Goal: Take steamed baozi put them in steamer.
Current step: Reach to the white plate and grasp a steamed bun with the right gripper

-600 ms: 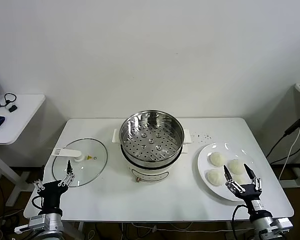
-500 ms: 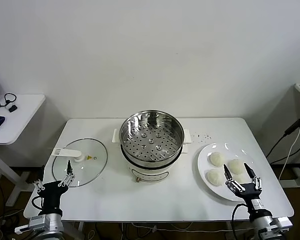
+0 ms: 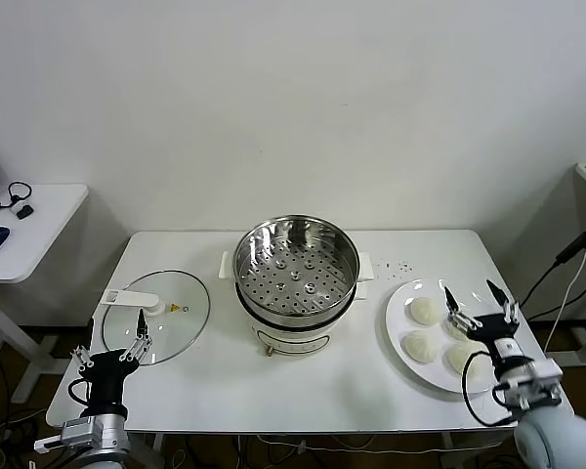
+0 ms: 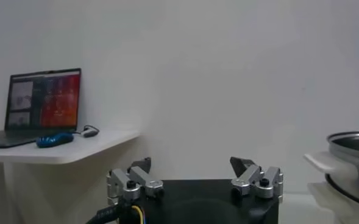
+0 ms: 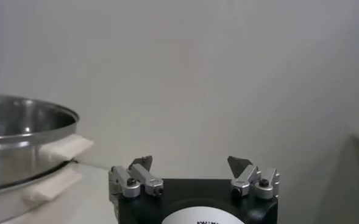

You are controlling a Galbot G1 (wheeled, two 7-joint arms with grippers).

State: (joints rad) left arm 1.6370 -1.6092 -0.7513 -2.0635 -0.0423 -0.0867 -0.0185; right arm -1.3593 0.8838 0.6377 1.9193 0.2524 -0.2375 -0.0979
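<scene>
A: From the head view, what sits where?

B: A white table (image 3: 303,381) carries everything. The steamer (image 3: 296,280) stands at its middle, nearer the far edge than the near one, its perforated tray bare. A glass lid (image 3: 157,317) lies flat toward the left edge. A white plate (image 3: 402,305) lies toward the right edge, and the steamed baozi (image 3: 425,311) are on it: I can make out three, and the gripper covers the spot where another could lie.

A: And the arms?

B: The right gripper (image 3: 480,302) is over the plate's right half, above the buns, fingers spread wide with nothing between them. The left gripper (image 3: 110,344) waits by the near left corner, at the near edge of the lid, fingers also apart.

A: What does the left wrist view add?

B: Its own gripper (image 4: 194,165) with both fingers well apart and empty. The steamer's rim (image 4: 351,145) shows at one side, and a laptop (image 4: 40,105) sits on a side desk (image 4: 57,149) farther off.

A: And the right wrist view?

B: That gripper (image 5: 191,164) again, fingers standing wide, holding nothing. The steamer's steel wall (image 5: 21,137) and a white handle (image 5: 66,148) fill one side. The buns do not show here.
</scene>
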